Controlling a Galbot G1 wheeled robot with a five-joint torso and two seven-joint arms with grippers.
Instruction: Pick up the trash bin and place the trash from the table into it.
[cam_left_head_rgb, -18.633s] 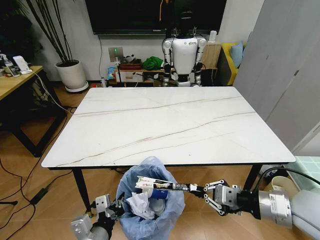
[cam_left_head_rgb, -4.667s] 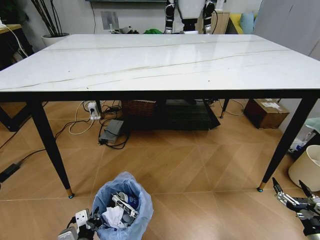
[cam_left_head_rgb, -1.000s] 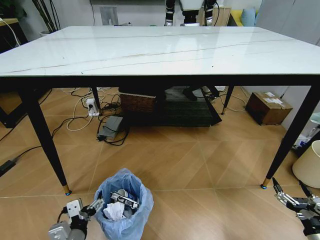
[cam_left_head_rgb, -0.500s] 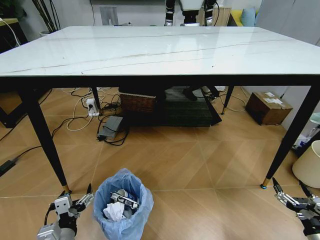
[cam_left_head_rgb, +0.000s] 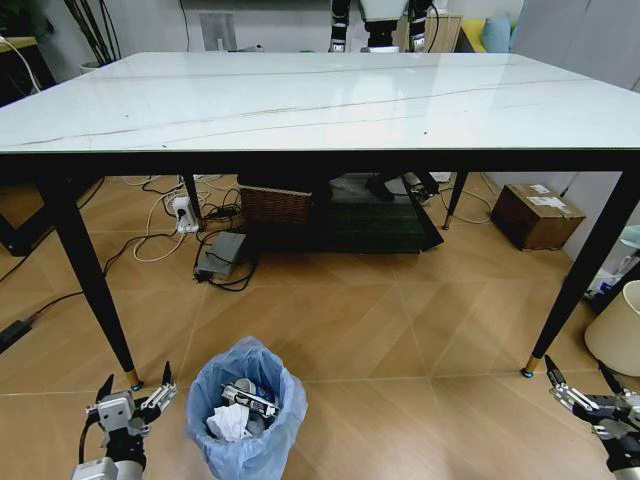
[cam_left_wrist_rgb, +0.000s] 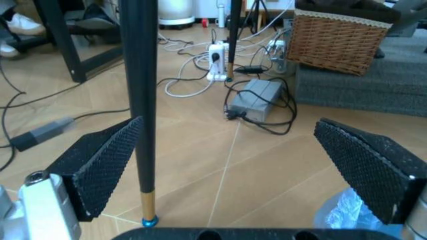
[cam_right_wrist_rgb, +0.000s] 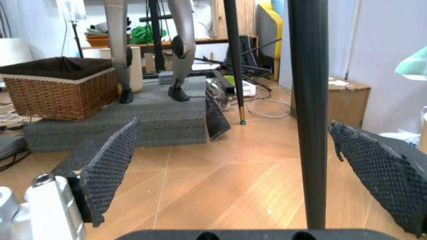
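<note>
The trash bin (cam_left_head_rgb: 245, 445), lined with a crinkled light-blue bag, stands on the wooden floor in front of the table (cam_left_head_rgb: 320, 100). Trash lies inside it: a white crumpled tissue (cam_left_head_rgb: 224, 423), a thin printed tube (cam_left_head_rgb: 250, 400) and something blue. My left gripper (cam_left_head_rgb: 136, 378) hovers just left of the bin, open, touching nothing. In the left wrist view my left gripper (cam_left_wrist_rgb: 228, 122) is spread wide, with a corner of the bin's bag (cam_left_wrist_rgb: 343, 215) beside one finger. My right gripper (cam_left_head_rgb: 574, 363) hangs open low at the right, also open in its wrist view (cam_right_wrist_rgb: 235, 125).
Black table legs stand near each gripper (cam_left_head_rgb: 90, 290) (cam_left_head_rgb: 580, 290). Under the table are a wicker basket (cam_left_head_rgb: 275, 205), a power strip with cables (cam_left_head_rgb: 182, 212), a grey box (cam_left_head_rgb: 222, 255) and a cardboard box (cam_left_head_rgb: 535, 215). A white pot (cam_left_head_rgb: 615, 335) sits at the right edge.
My left gripper has come off the bin's rim, opened and drawn away to the left. The bin has been lowered to the floor. The right gripper has let go of the tube and moved away to the right.
</note>
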